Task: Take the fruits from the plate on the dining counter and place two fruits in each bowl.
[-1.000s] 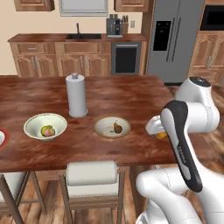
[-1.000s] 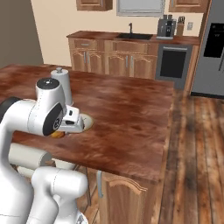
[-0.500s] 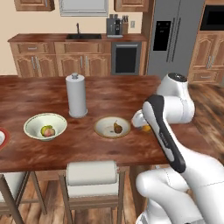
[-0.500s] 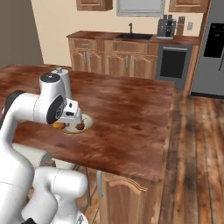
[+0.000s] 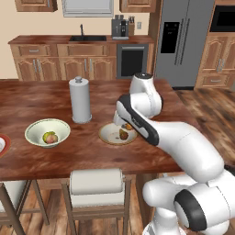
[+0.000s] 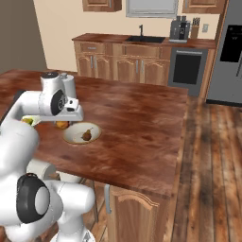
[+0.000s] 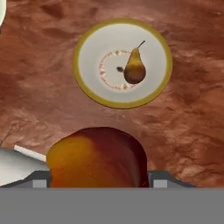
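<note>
The gripper is closed around a round orange fruit with a red blush, which sits between the two finger tips at the bottom of the hand view. In the left base view the gripper hangs just above the long dining counter with the glossy dark reddish-brown wood top, over the far edge of the shallow round bowl with the tan-beige rim. The orange fruit is not touching the bowl.

Inside this shallow bowl lies one small dark brown pear with a thin stem, a little off the middle. From the right base view, the same bowl and pear are just beside the held fruit.

To the left on the counter stands the deep pale cream-white bowl, and it holds a yellow-green fruit and a pinkish red fruit, touching one another. Behind, between both bowls, a white paper towel roll stands upright. At the left edge a part of the white plate with the red-brown rim is visible.
</note>
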